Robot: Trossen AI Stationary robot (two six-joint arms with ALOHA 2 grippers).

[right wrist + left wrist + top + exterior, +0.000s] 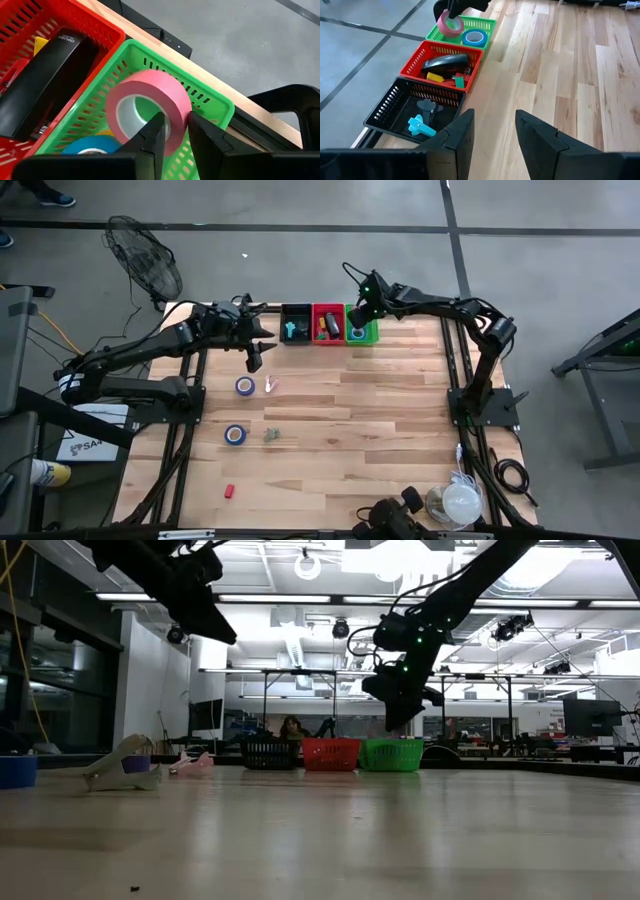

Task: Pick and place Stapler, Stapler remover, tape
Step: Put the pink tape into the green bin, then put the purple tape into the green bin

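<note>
A pink tape roll hangs over the green basket, with my right gripper shut on it; a blue tape roll lies in that basket. The red basket holds a black stapler. A blue stapler remover lies in the black basket. My left gripper stands open and holds nothing, above the table near the black basket. Two more tape rolls lie flat on the table. My right gripper pinches the pink roll's wall, one finger at the hole side and the other on the outer face. The fingers slant down from above. The roll stands on edge, lifted above the green basket's floor.
The three baskets stand in a row at the table's far edge. A pink piece, a greenish piece and a small red piece lie on the left half of the table. A fan stands beyond the far left corner.
</note>
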